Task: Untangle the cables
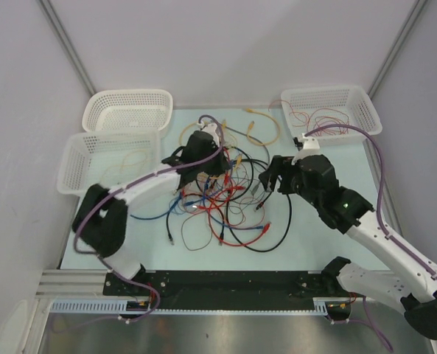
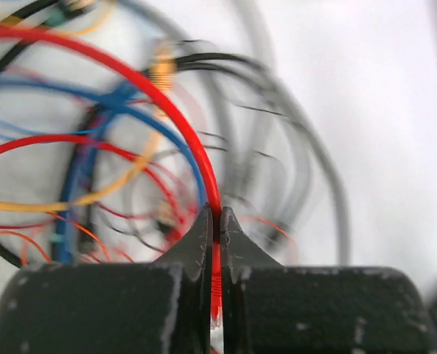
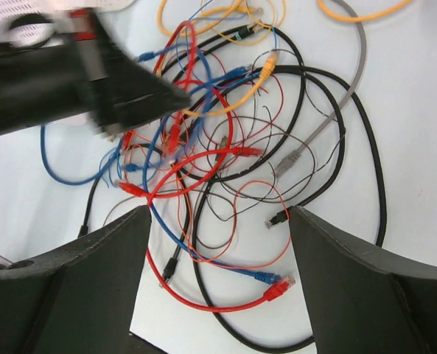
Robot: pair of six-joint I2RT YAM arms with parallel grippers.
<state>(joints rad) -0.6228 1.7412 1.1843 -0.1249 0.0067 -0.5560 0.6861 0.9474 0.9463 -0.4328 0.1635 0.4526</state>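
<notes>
The cables (image 1: 229,203) lie in a tangled heap of red, blue, black, grey and orange-yellow wires on the white table between both arms. My left gripper (image 1: 203,171) reaches into the heap's far left part. In the left wrist view it (image 2: 218,215) is shut on a red cable (image 2: 166,103), whose plug end sits between the jaws. My right gripper (image 1: 271,178) hovers over the heap's right side. In the right wrist view it (image 3: 219,214) stands open with nothing between its fingers, above a red plug (image 3: 277,289), a blue plug (image 3: 266,276) and a black plug (image 3: 277,218).
Two white baskets (image 1: 127,110) (image 1: 104,161) stand at the back left. A third white basket (image 1: 351,99) at the back right holds thin red wires. A loose yellow cable (image 1: 266,129) lies behind the heap. Metal rails run along the table's near edge.
</notes>
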